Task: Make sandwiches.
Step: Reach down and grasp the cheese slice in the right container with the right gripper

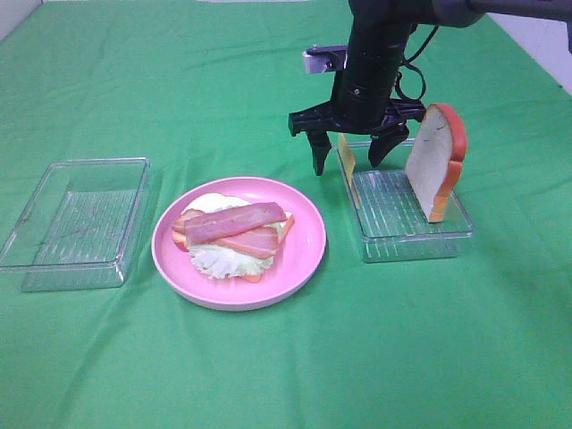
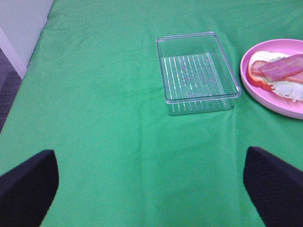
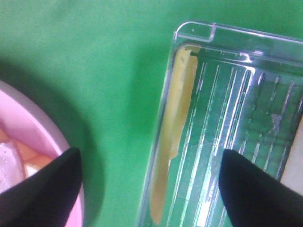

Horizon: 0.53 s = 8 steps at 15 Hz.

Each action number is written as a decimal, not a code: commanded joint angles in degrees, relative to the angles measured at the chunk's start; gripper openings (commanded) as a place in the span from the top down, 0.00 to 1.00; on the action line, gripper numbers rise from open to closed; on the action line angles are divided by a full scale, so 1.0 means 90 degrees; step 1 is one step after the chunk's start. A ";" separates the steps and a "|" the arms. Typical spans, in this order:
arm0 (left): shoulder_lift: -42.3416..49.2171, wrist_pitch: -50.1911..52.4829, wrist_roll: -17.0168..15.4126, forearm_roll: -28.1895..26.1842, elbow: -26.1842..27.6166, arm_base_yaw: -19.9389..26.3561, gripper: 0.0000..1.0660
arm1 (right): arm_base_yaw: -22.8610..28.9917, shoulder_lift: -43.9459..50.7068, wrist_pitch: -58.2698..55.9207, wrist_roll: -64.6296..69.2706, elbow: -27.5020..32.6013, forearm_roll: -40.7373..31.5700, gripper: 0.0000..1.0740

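Left gripper (image 2: 151,189) had its blunt black fingers spread wide over the wrinkly green cloth (image 1: 107,357), holding nothing. Ahead of it sat a clear, ribbed, rectangular plastic tray (image 1: 76,219). In the middle was a round glossy pink plate (image 1: 304,259) with the sandwich (image 1: 234,234) on it, open-faced: white bread, crinkly pale lettuce, two flat pink-red bacon strips on top. Right gripper (image 1: 350,152) hovered with jaws apart, straddling a thin yellow cheese slice (image 1: 347,165) that stood on edge along the left wall of a second clear tray (image 1: 402,228), not gripping it. Further right in that tray, a white bread slice (image 1: 435,161) with orange-brown crust stood upright.
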<state>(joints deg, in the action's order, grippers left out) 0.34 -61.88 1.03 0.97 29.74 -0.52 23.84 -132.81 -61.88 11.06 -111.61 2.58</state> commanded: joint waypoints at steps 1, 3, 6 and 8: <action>0.0019 0.0032 -0.0025 0.0006 -0.0006 0.0006 0.06 | 0.0000 0.0006 0.0083 -0.0032 -0.0013 0.0083 0.48; 0.0019 0.0032 -0.0025 0.0006 -0.0006 0.0006 0.06 | 0.0000 -0.0006 0.0102 -0.0019 -0.0013 0.0115 0.65; 0.0019 0.0032 -0.0025 0.0006 -0.0006 0.0006 0.06 | 0.0000 -0.0013 0.0185 0.0032 -0.0013 0.0439 1.00; 0.0019 0.0032 -0.0025 0.0006 -0.0006 0.0006 0.06 | 0.0000 -0.0013 0.0185 0.0013 -0.0013 0.0535 1.00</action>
<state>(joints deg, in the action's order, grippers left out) 0.34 -61.88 1.03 0.97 29.74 -0.52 23.84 -132.81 -60.45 11.06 -111.61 7.05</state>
